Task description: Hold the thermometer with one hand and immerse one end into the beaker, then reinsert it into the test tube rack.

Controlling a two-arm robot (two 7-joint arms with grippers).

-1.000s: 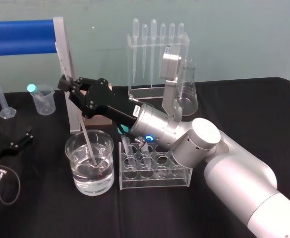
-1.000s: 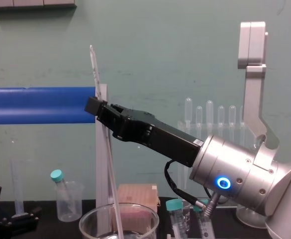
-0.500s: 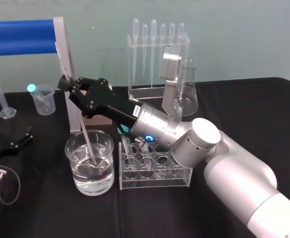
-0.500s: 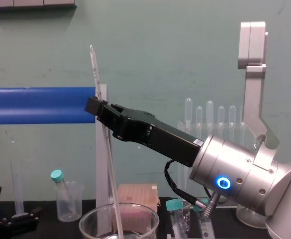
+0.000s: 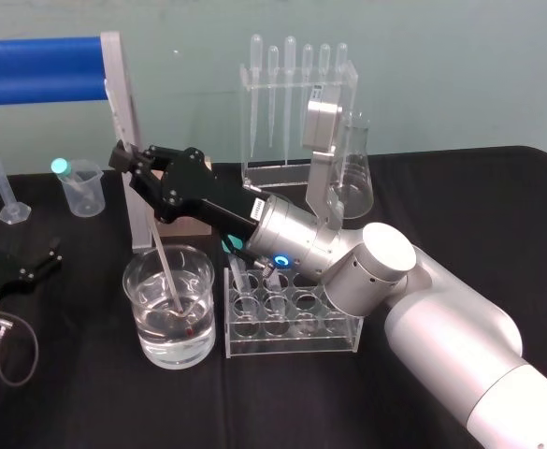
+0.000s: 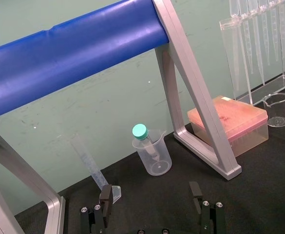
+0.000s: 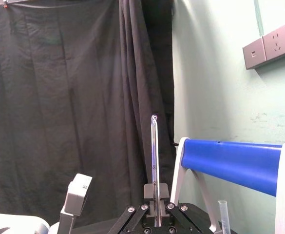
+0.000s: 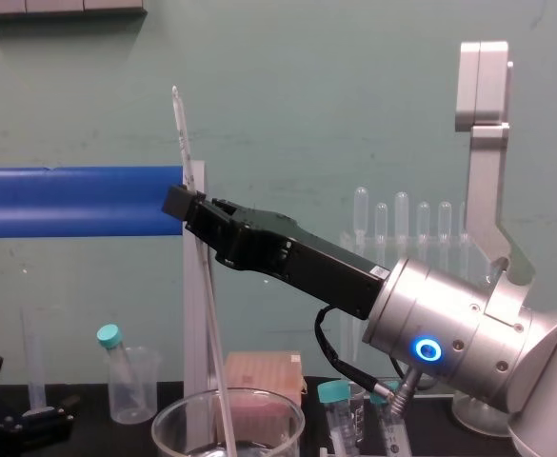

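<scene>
The beaker (image 5: 148, 323) is glossy clear glass, the tablecloth (image 5: 95, 402) matt black, the rack (image 5: 292, 344) clear plastic.

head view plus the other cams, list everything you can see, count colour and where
thermometer: one, whitish with red tip, lower end inside the beaker
beaker: one, clear, left of the rack
test tube rack: one, clear, centre front
capped tubes: two, teal caps, in the rack
pipettes: about six, clear, upright at the back
conical flask: one, clear, back right of the rack
plastic beaker: one, cloudy, back left, holding a teal-capped tube
measuring cylinder: one, clear, far left
tip box: one, pink, behind the beaker
blue bar: one, on grey legs, back left
right gripper: black, shut on the thermometer above the beaker
left gripper: black, open, parked at the left
</scene>
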